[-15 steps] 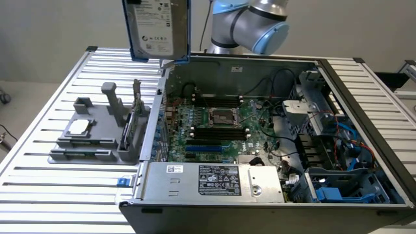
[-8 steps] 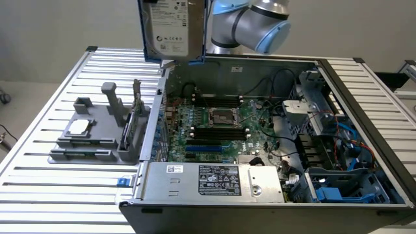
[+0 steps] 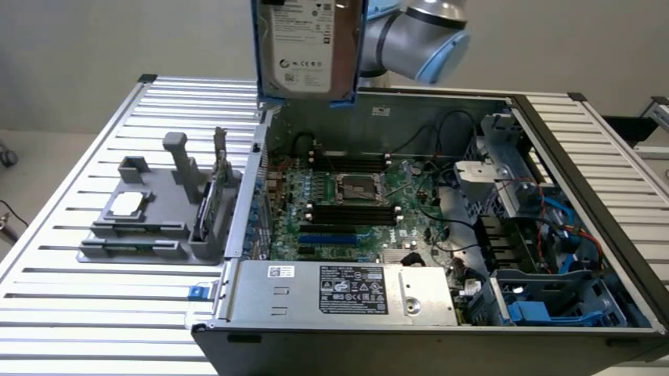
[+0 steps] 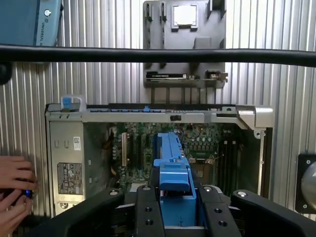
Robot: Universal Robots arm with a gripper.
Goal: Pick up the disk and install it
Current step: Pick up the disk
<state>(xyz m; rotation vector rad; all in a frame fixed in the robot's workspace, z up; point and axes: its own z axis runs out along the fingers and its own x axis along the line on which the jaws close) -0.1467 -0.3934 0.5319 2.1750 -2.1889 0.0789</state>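
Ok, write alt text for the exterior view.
The robot arm holds the disk upright, label facing the camera, above an open computer case on a slatted metal table. A grey fixture stands on the table at the exterior view's left.

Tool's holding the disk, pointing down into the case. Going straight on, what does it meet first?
Probably the motherboard: in the wrist view the disk, clamped in the tool, hangs over the board inside the open case, with nothing between. Depth is unclear; the disk's lower edge would land first.
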